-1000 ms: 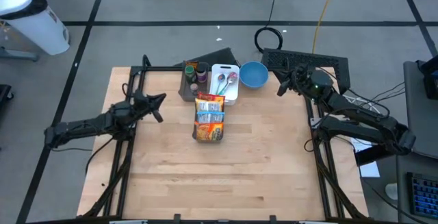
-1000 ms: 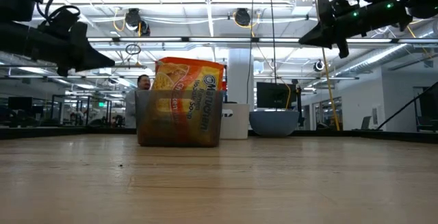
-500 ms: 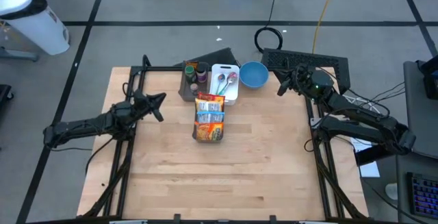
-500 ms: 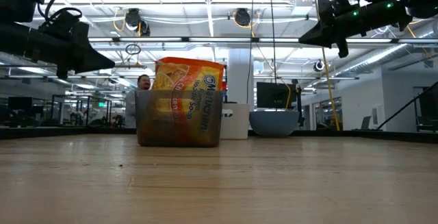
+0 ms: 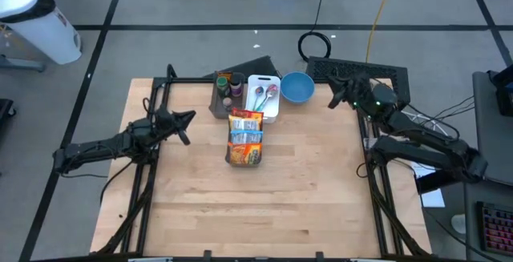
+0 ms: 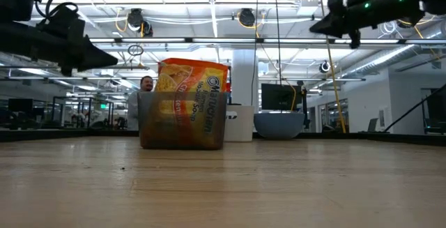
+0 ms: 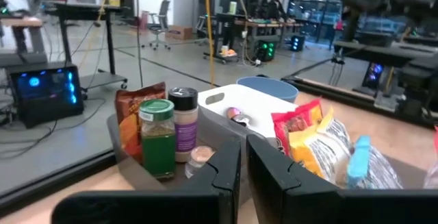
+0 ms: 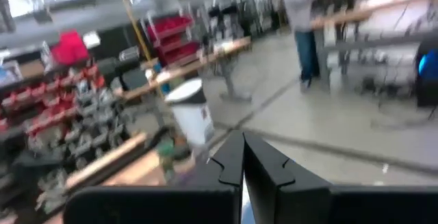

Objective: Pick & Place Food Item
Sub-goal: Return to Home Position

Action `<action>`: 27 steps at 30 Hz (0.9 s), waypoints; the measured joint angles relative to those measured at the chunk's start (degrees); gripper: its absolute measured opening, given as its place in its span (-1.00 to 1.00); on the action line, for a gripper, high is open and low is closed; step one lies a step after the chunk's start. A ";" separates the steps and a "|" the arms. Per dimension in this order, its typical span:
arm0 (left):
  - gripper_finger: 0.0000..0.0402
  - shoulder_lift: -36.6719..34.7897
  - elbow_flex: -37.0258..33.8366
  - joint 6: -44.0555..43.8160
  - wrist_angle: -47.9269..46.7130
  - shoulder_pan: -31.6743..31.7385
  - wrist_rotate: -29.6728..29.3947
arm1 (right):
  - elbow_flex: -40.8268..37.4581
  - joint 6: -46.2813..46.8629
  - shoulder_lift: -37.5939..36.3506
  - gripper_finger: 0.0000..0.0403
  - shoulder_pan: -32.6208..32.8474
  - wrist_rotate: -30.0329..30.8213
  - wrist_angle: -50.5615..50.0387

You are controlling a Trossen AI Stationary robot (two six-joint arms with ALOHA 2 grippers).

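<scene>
Orange food packets [image 5: 244, 136] stand upright in a clear bin [image 6: 148, 127] at the table's middle, toward its far edge; they also show in the left wrist view [image 7: 309, 140]. My left gripper [image 5: 186, 126] hovers level to the left of the bin, pointing at it, with only a thin slit between its fingers [image 7: 229, 172] and nothing in them. My right gripper [image 5: 333, 100] hangs high near the table's far right, right of the blue bowl [image 5: 296, 87], shut and empty, as the right wrist view shows [image 8: 242, 152].
Behind the bin stand a white tray with spoons [image 5: 263, 95] and a dark bin of spice jars [image 5: 226, 87]. The near half of the wooden table [image 5: 256, 206] is bare board. A person [image 6: 145, 84] stands in the room behind.
My right gripper has risen a little and tipped its fingertips upward, still shut and empty. The packets and bin have not moved.
</scene>
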 joint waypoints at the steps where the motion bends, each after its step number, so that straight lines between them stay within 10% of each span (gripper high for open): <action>1: -0.85 0.00 0.00 0.69 0.02 0.02 0.37 | 0.00 -1.07 -1.31 -1.00 0.51 0.62 0.20; 27: -0.85 0.00 -0.02 8.08 0.53 0.01 0.58 | -16.85 -9.69 -34.20 -1.00 21.00 5.69 -19.55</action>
